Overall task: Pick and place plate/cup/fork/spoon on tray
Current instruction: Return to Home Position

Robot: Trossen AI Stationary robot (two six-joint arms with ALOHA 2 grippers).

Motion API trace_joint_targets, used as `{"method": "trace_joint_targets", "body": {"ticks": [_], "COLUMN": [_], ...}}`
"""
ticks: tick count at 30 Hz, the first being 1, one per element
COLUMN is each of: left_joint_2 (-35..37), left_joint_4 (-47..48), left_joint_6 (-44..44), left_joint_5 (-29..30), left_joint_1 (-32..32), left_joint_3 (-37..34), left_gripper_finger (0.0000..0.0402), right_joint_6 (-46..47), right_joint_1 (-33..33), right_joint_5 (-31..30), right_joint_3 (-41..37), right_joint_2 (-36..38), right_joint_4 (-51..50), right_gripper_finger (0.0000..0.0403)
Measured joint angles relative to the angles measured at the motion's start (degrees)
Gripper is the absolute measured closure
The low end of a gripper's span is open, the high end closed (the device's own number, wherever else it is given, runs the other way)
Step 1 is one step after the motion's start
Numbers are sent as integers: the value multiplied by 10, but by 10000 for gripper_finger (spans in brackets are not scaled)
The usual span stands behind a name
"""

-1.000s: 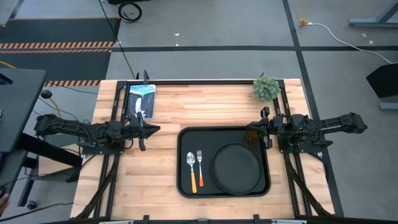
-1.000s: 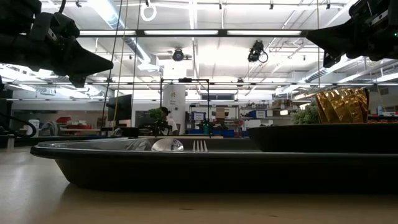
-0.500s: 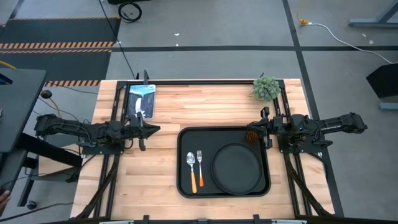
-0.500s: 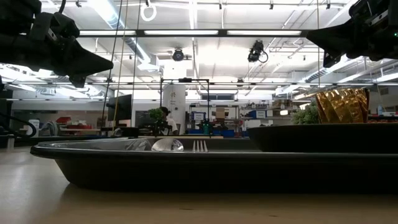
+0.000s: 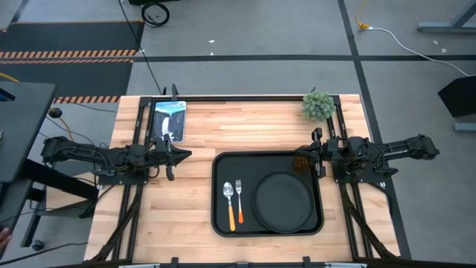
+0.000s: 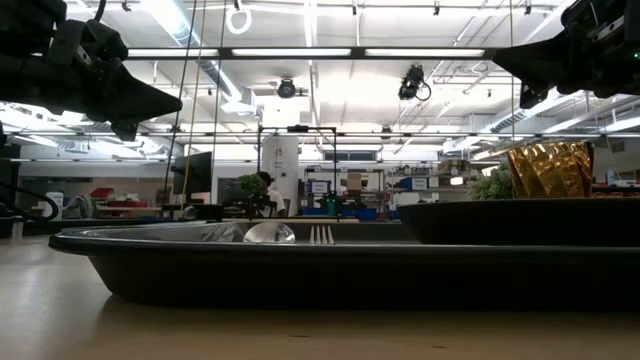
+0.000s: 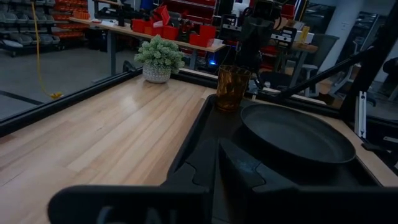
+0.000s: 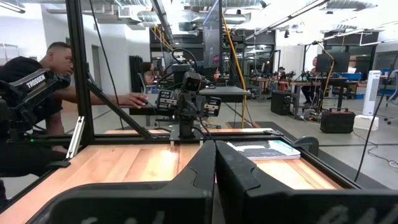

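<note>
Large black rectangular tray (image 5: 220, 222) sits mid-surface on the pale wooden surface (image 5: 193, 134).

On the tray:
- round matte black plate (image 5: 283, 202), on the tray's right half
- small fork with orange handle (image 5: 239, 195) and small spoon with shiny oval bowl (image 5: 229, 199), lying side by side left of the plate
- translucent amber textured cup (image 7: 232, 88), upright at the tray's far right corner

All four items appear placed.

Handling, as judged:
- Cup likely light, hard and somewhat slippery; the ribbing should help. Best taken across its mid-wall, or by the rim.
- Plate stiff and wide; pinch the raised rim.
- Cutlery thin and flat; take across the handle.

Left gripper (image 5: 178, 155) hovers off the tray's left edge, fingers together, holding nothing. Right gripper (image 5: 309, 157) hangs well above the cup, fingers closed and empty in its wrist view.
</note>
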State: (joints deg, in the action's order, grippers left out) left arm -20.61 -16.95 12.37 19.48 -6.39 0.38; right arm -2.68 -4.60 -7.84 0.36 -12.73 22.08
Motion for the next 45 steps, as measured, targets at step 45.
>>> {"method": "trace_joint_targets", "body": {"ticks": [45], "left_joint_2": [0], "left_joint_4": [0], "left_joint_6": [0], "left_joint_5": [0], "left_joint_1": [0], "left_joint_3": [0], "left_gripper_finger": [377], "right_joint_6": [0], "right_joint_1": [0], "right_joint_5": [0], "right_joint_3": [0], "right_joint_2": [0], "right_joint_4": [0], "right_gripper_finger": [384]}}
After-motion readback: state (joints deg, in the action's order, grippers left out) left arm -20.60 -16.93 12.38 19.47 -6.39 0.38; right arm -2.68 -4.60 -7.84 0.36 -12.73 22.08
